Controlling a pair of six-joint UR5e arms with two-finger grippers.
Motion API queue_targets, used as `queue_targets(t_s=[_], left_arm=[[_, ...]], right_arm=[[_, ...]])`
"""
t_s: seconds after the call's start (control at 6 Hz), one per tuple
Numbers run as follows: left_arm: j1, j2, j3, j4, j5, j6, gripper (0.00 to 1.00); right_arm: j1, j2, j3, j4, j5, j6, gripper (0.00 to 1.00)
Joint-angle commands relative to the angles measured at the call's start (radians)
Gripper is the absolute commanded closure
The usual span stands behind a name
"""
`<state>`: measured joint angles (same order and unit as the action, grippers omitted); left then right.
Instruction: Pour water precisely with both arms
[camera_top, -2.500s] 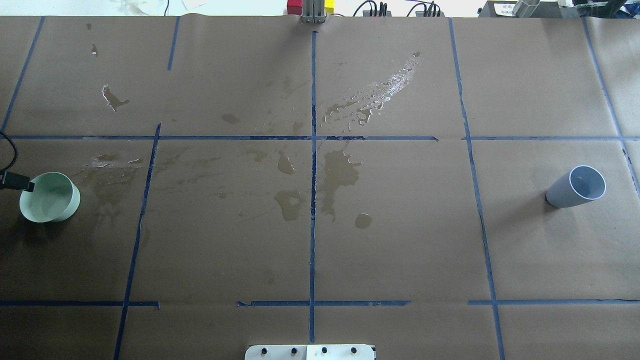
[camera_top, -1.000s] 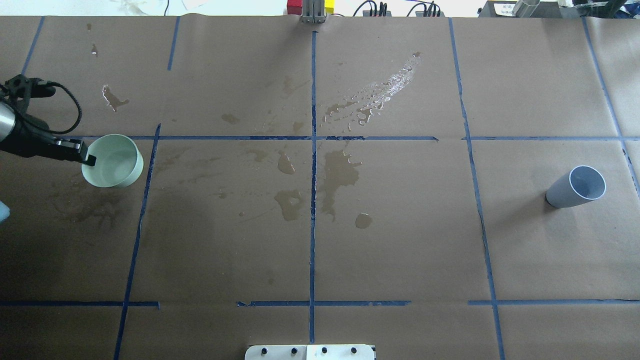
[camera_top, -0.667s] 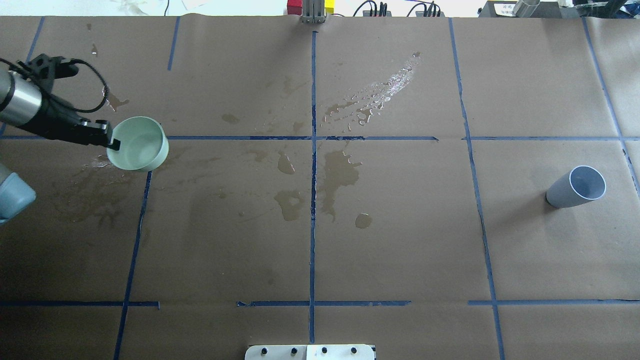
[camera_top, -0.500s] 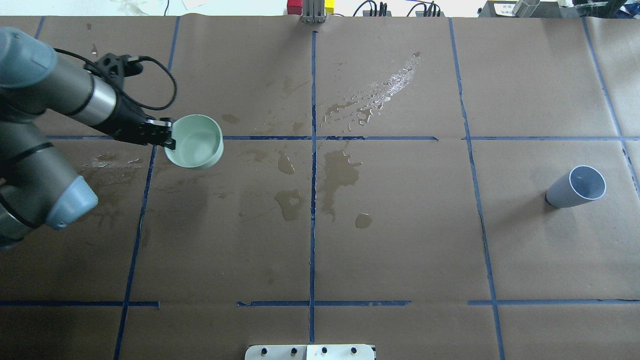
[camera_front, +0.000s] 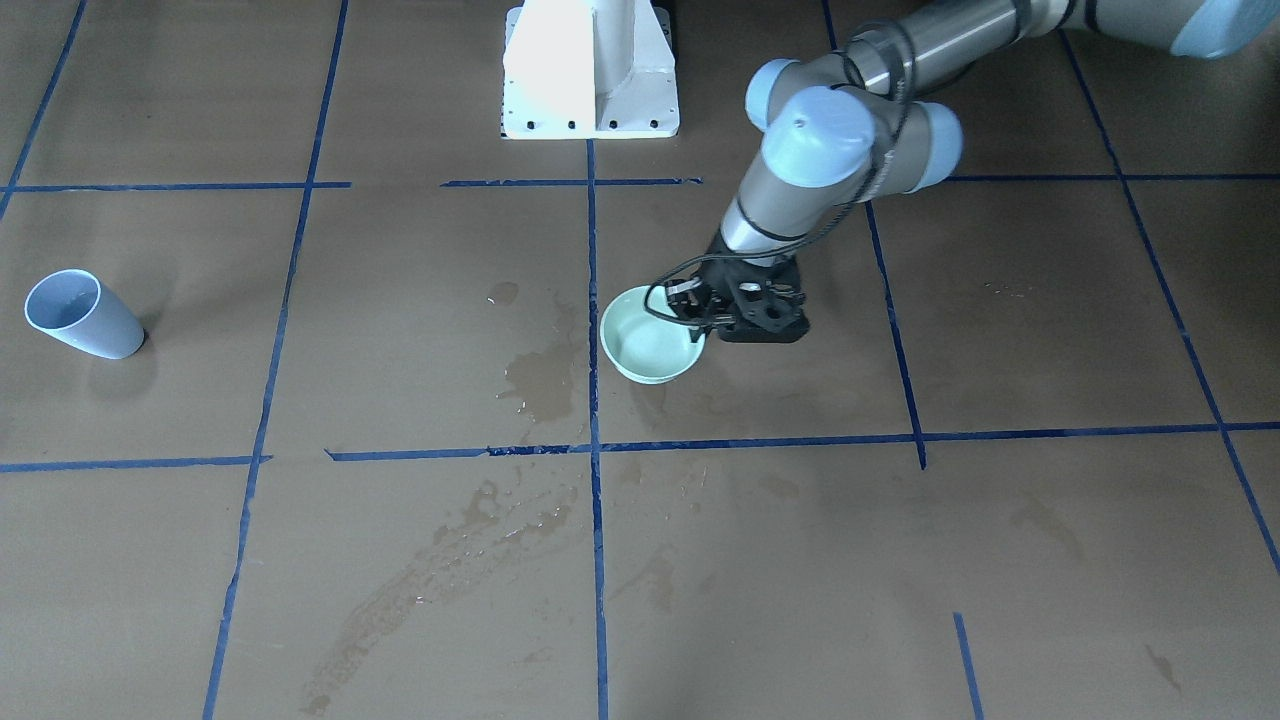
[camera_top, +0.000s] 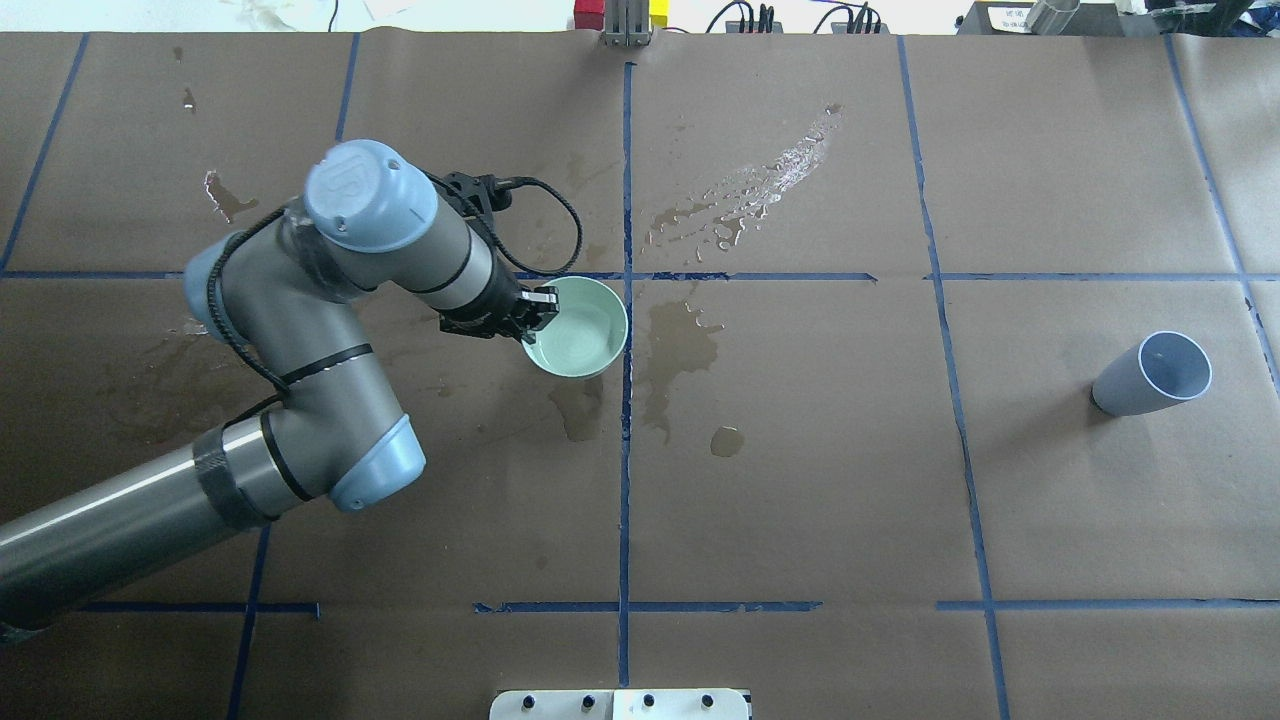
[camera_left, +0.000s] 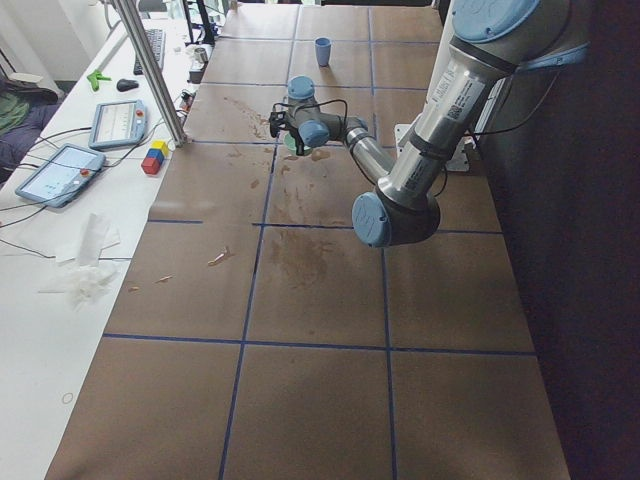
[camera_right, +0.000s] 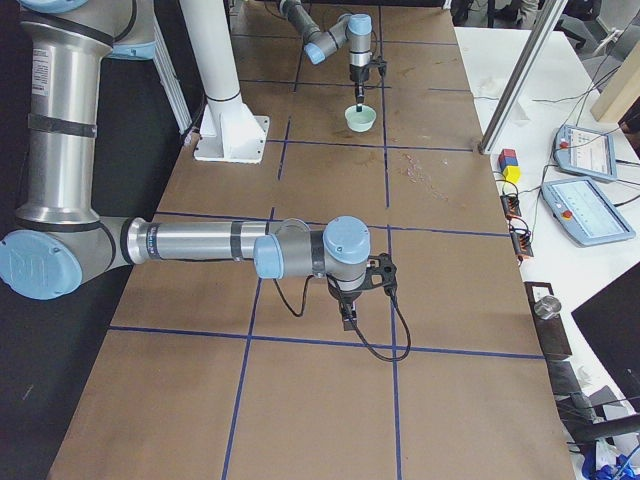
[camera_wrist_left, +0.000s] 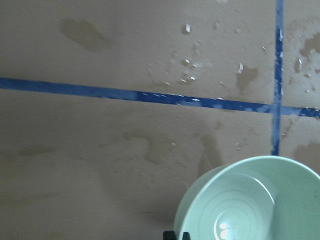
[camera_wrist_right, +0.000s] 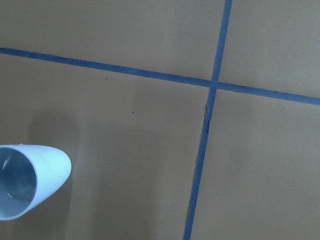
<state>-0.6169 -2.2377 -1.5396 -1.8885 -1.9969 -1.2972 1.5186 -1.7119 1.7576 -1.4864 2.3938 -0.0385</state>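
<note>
My left gripper (camera_top: 533, 314) is shut on the left rim of a pale green bowl (camera_top: 582, 335) and holds it near the table's centre, just left of the middle tape line. It also shows in the front view (camera_front: 697, 312). The bowl (camera_wrist_left: 250, 200) carries water (camera_wrist_left: 223, 231), seen as a faint glossy sheen at its bottom. A pale blue cup (camera_top: 1150, 375) stands at the far right, also in the right wrist view (camera_wrist_right: 27, 180). My right gripper (camera_right: 346, 320) points down at the paper near the cup; I cannot tell whether it is open or shut.
Brown paper with a blue tape grid (camera_top: 626, 400) covers the table. Wet patches lie right of the bowl (camera_top: 680, 345) and farther back (camera_top: 760, 185). The white pedestal (camera_front: 590, 65) stands at the robot's side. Tablets (camera_left: 60, 170) and blocks lie past the far edge.
My left arm has carried the green bowl from the table's far left edge rightward to the centre. The blue cup has not moved.
</note>
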Motion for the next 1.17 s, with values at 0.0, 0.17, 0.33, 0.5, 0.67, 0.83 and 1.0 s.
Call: queue_targets(t_s=[0.0, 0.17, 0.33, 0.5, 0.67, 0.83, 1.0], left_arm=[[0.06, -0.042, 0.05, -0.001, 0.041, -0.014, 0.92], [0.074, -0.054, 0.073, -0.003, 0.067, -0.014, 0.9], [0.075, -0.081, 0.103, -0.003, 0.067, -0.014, 0.86], [0.075, -0.088, 0.108, -0.003, 0.067, -0.014, 0.79], [0.075, -0.091, 0.108, -0.003, 0.067, -0.011, 0.57], [0.075, -0.091, 0.101, 0.0, 0.067, -0.005, 0.12], [0.05, -0.085, 0.075, 0.015, 0.063, -0.004, 0.0]], right_arm=[[0.0, 0.0, -0.001, 0.0, -0.001, -0.001, 0.0], [0.0, 0.0, -0.001, 0.0, -0.001, -0.001, 0.0], [0.0, 0.0, 0.0, 0.002, -0.001, 0.0, 0.0], [0.0, 0.0, 0.0, 0.0, 0.001, 0.0, 0.0], [0.0, 0.0, 0.0, 0.0, -0.001, 0.0, 0.0], [0.0, 0.0, 0.0, 0.0, 0.001, 0.0, 0.0], [-0.002, 0.0, 0.009, 0.003, -0.001, -0.001, 0.0]])
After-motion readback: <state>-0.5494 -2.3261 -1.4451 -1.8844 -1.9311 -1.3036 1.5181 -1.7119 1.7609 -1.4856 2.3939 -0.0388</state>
